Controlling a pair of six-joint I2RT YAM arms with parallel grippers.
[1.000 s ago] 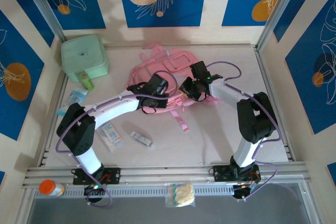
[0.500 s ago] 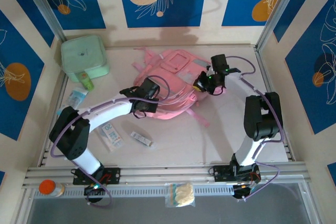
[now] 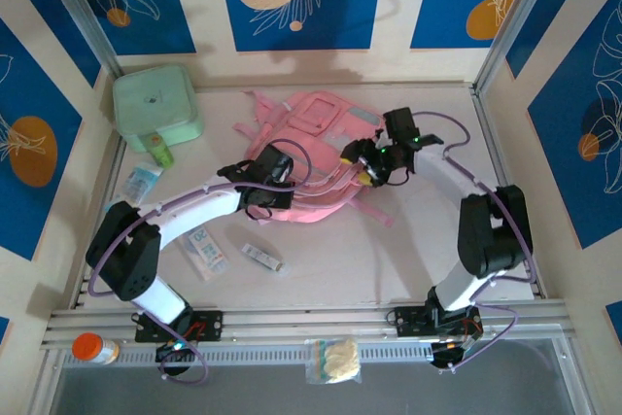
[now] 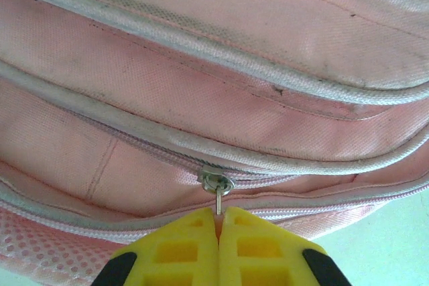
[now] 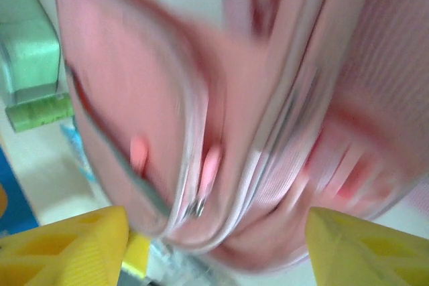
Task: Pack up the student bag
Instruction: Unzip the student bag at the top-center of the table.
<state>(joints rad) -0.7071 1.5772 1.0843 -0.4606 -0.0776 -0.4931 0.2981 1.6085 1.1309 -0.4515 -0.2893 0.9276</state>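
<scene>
Top external view: mint-green case (image 3: 155,104) sits far left on the surface (image 3: 321,279), with small packets (image 3: 206,250) loose by the left arm, not yet packed. Left hand (image 3: 260,170) is at the near-left edge of the student bag (image 3: 316,123), which lies flat mid-surface. Left wrist view shows that hand pinched tight on a metal zipper pull (image 4: 217,187). Right hand (image 3: 362,164) is at the bag's right side, fingers spread wide, gripping nothing; its wrist view is blurred. Step looks like unzipping a pocket. Next probably needs the right hand moving back in to grip near the zip while the left holds the pull still
</scene>
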